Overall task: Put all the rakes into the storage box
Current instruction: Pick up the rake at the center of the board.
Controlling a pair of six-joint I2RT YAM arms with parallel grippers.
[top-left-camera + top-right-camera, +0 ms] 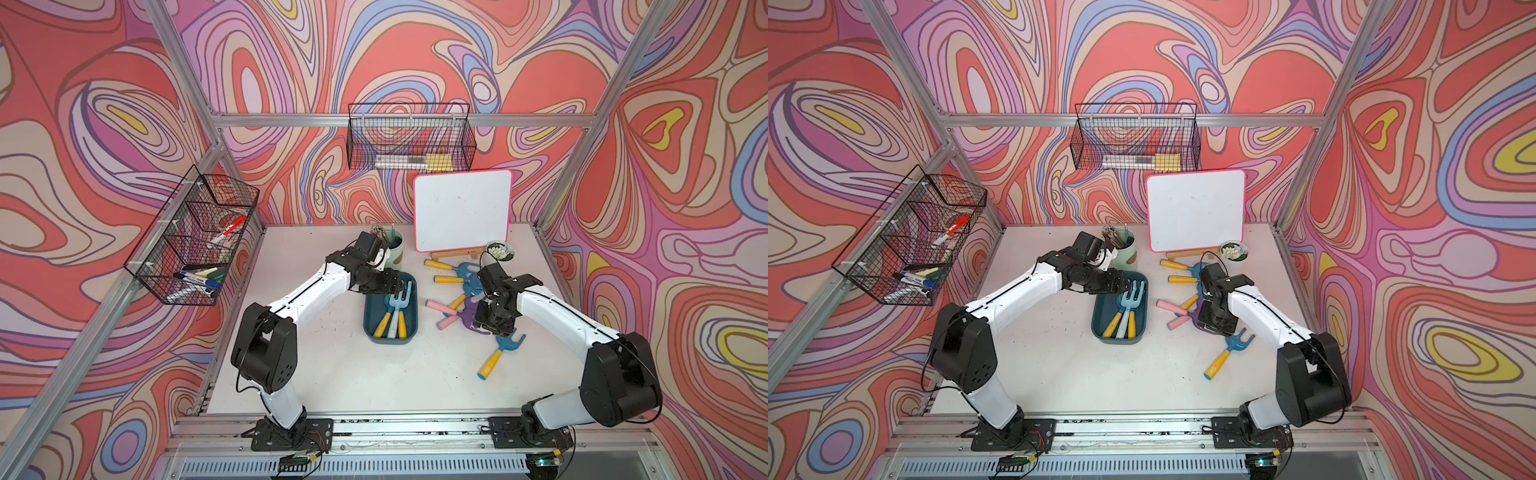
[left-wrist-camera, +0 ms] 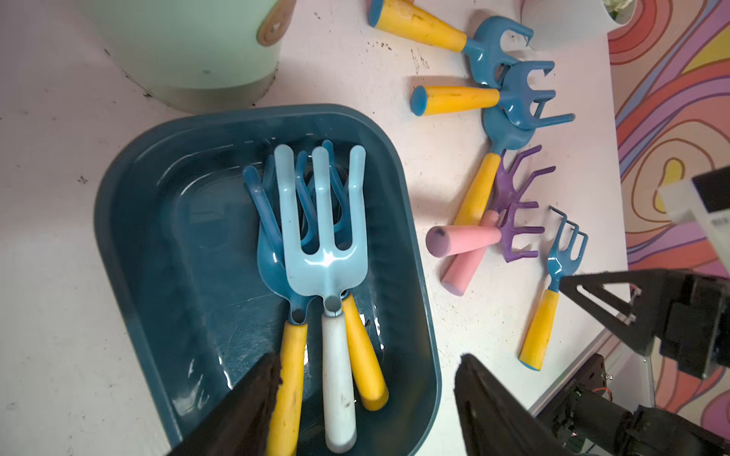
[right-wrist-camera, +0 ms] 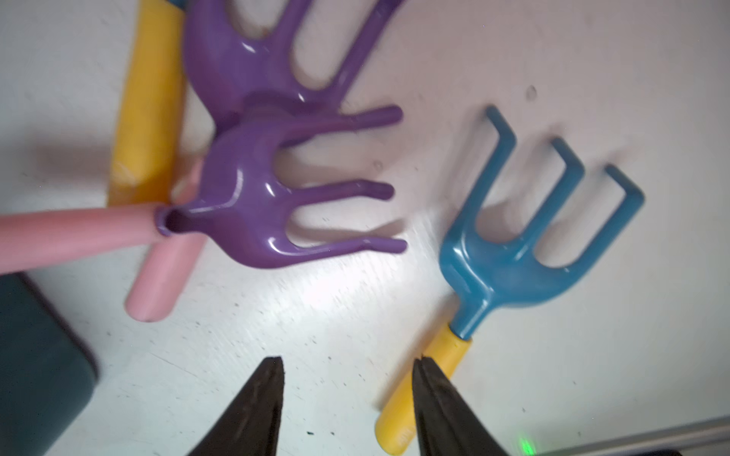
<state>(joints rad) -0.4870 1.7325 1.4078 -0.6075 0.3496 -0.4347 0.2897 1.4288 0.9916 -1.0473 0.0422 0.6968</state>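
Pale rake (image 2: 322, 252) — hiding two darker rakes (image 2: 270, 260)

White table (image 1: 332, 374) carries: teal storage box (image 1: 367, 320), green cup (image 1: 395, 255), whiteboard (image 1: 461, 210) on stand, small bowl (image 1: 497, 250), loose toy rakes (image 1: 494, 359) right of box.

White-shelled arms (image 1: 309, 291) with bulky black joints (image 1: 266, 345), thin black cables (image 1: 237, 376), black bolted baseplates (image 1: 291, 434).

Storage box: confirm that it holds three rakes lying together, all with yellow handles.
One detail is wrong. The storage box does hold three rakes lying together, but only two have yellow handles. The pale blue rake on top has a white handle. The left wrist view shows this most clearly.
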